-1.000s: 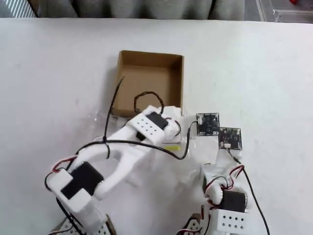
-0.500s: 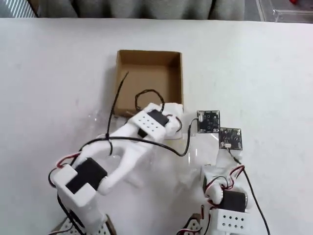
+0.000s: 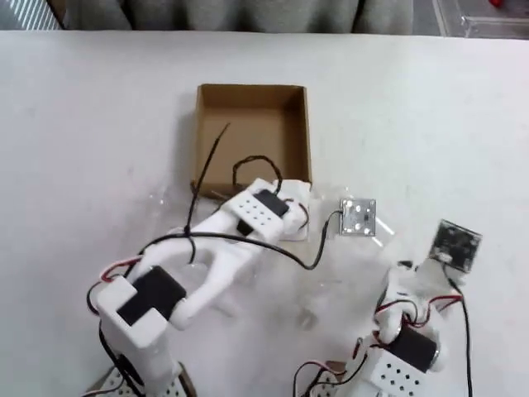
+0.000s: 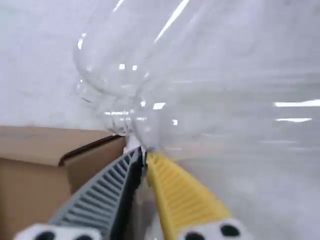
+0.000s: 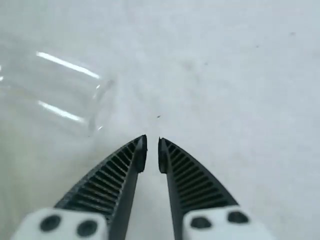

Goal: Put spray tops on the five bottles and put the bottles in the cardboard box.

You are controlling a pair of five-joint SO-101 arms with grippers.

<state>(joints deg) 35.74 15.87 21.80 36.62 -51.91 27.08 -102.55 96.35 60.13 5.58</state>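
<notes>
Currently the left gripper (image 4: 143, 155) pinches a clear bottle (image 4: 190, 70) by the neck beside the cardboard box (image 3: 252, 88), at its near wall. Lifting it over that wall before release seems wise. The right gripper (image 5: 151, 149) sits closed, empty.

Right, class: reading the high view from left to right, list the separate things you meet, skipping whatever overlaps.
cardboard box → left arm's camera board → right arm's camera board

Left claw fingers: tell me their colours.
Left claw: one grey, one yellow; clearest in left wrist view.
</notes>
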